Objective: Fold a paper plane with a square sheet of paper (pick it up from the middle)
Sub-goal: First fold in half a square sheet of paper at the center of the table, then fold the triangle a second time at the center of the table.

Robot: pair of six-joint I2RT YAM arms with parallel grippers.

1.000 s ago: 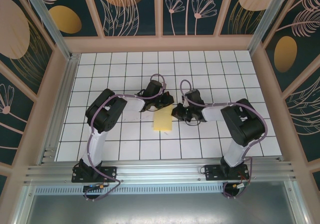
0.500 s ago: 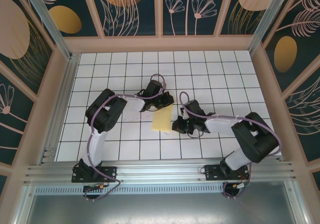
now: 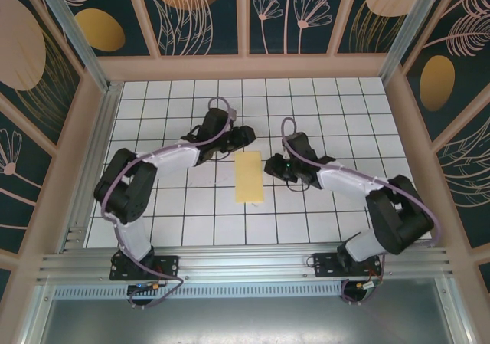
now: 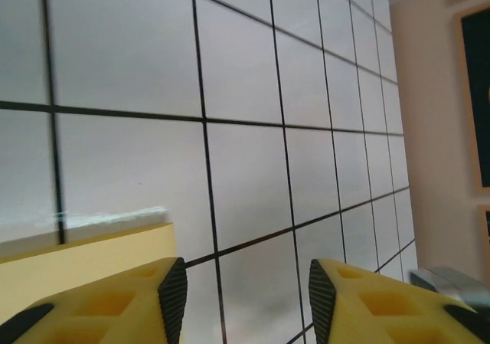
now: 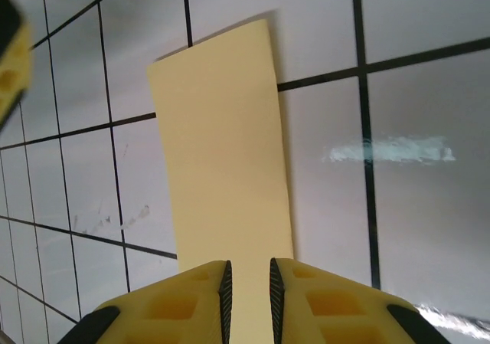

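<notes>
The square sheet of paper (image 3: 249,177) lies flat on the white grid table, folded into a narrow pale yellow rectangle. In the right wrist view the paper (image 5: 222,145) stretches away from my right gripper (image 5: 249,298). Its jaws stand a narrow gap apart with nothing pinched between them, over the paper's near end. That right gripper (image 3: 269,168) sits at the paper's right edge. My left gripper (image 3: 245,136) hovers just beyond the paper's far end. In the left wrist view the left gripper (image 4: 247,298) is open and empty, with a corner of the paper (image 4: 76,260) to its left.
The table (image 3: 191,221) is a white tiled surface with black grid lines, walled by a pale wooden frame (image 3: 245,67) at the back and sides. An aluminium rail (image 3: 245,263) runs along the near edge where both arm bases stand.
My left gripper opened, let go of the paper's far edge and drew back. The paper has settled flat and looks longer. My right gripper shifted farther from the rail and parted slightly.
</notes>
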